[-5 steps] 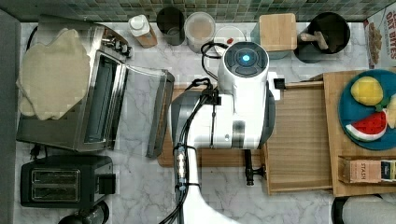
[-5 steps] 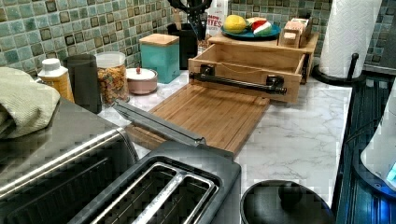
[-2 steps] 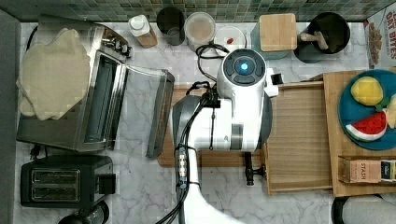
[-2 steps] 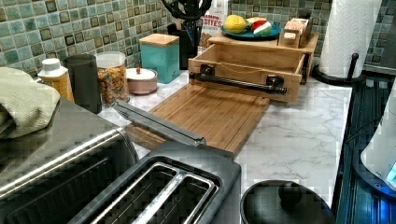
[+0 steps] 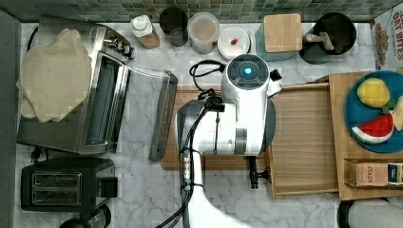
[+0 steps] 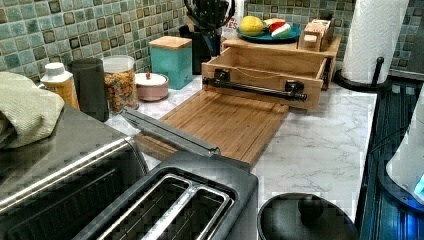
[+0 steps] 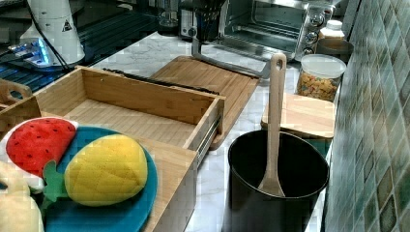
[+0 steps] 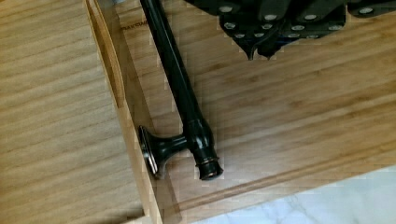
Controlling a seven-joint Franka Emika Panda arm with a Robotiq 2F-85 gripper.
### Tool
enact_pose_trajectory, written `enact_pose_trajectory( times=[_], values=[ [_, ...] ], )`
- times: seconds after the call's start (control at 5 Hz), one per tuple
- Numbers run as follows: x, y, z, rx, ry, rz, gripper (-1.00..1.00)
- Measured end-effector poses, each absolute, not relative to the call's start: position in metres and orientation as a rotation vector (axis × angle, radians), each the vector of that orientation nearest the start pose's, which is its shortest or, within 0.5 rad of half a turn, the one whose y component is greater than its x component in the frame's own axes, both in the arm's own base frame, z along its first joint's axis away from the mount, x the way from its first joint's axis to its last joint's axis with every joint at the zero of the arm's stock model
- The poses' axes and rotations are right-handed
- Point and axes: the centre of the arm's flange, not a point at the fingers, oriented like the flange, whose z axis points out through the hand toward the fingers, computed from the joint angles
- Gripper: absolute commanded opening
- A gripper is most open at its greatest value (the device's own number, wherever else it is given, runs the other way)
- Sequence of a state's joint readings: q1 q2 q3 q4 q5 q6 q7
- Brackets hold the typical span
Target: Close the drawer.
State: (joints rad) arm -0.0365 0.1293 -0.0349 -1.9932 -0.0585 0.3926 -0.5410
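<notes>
1. The marble worktop (image 5: 142, 199) carries everything here, with a green tiled wall along its back edge.
2. A toaster oven (image 5: 95, 109) stands at the top view's left with its glass door folded down, and a cloth (image 5: 54, 71) lies on its roof.
3. The white robot arm (image 5: 242, 118) reaches in from the top view's bottom edge and hangs over the cutting board (image 6: 225, 122) and the drawer's front.
4. The drawer (image 5: 304, 137) stands pulled open from its wooden box unit (image 5: 351, 185) at the top view's right; its bare floor shows, and its front wall sits over the cutting board's edge.
5. A blue plate (image 7: 111, 212) with toy fruit rests on top of the box unit.
6. A black toaster (image 5: 62, 183) sits at the top view's lower left.
7. The drawer's dark bar handle (image 8: 180, 100) runs along the front wall on a flared post.
8. The gripper (image 8: 261, 49) hovers just beside that handle, over the cutting board; whether its fingers are apart or together I cannot tell.
</notes>
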Motion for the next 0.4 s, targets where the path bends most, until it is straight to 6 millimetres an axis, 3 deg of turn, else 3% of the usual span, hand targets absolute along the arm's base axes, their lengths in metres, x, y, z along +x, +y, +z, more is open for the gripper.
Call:
enact_pose_trajectory(
  times=[0.4],
  values=[
    [0.553, -0.04, 0.354, -3.189, 0.344, 0.119, -1.0]
  ],
)
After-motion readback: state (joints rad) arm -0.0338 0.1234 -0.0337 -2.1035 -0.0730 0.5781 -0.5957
